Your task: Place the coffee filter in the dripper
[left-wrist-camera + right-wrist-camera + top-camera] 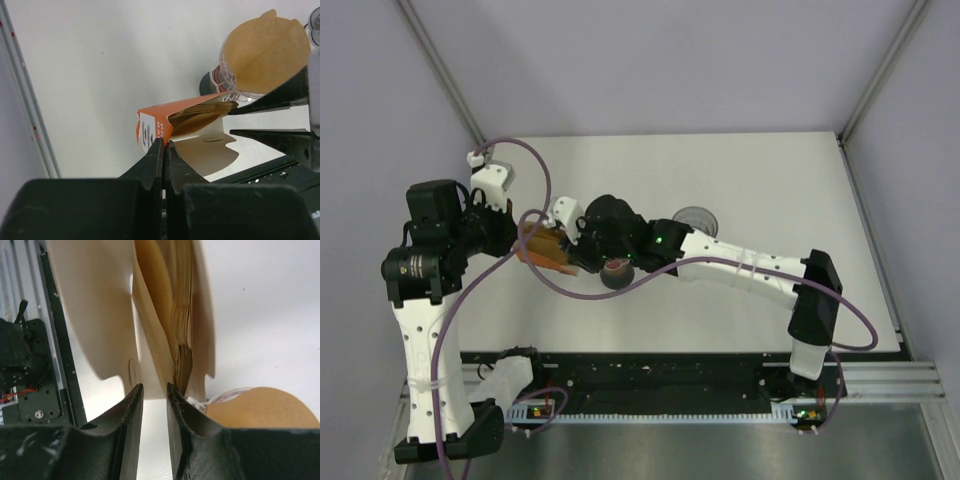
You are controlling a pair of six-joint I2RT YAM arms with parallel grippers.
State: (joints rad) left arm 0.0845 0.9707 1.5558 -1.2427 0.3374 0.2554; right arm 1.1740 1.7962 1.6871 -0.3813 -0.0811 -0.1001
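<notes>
My left gripper (517,240) (163,142) is shut on the corner of an orange coffee filter box (548,252) (165,117) and holds it with its open end toward the right arm. A stack of brown filters (182,315) shows inside, with the pale flap (95,315) hanging open. My right gripper (570,240) (154,387) is open at the box mouth, with its right finger just below the stack. The clear dripper (225,75) (617,272) stands beside the box on a dark base. A brown filter (267,50) (265,407) sits in it.
A clear round object (698,220) lies on the white table behind the right arm. A black rail (700,385) runs along the near edge. Grey walls close in the table at the left, back and right. A purple cable (650,285) loops over the middle.
</notes>
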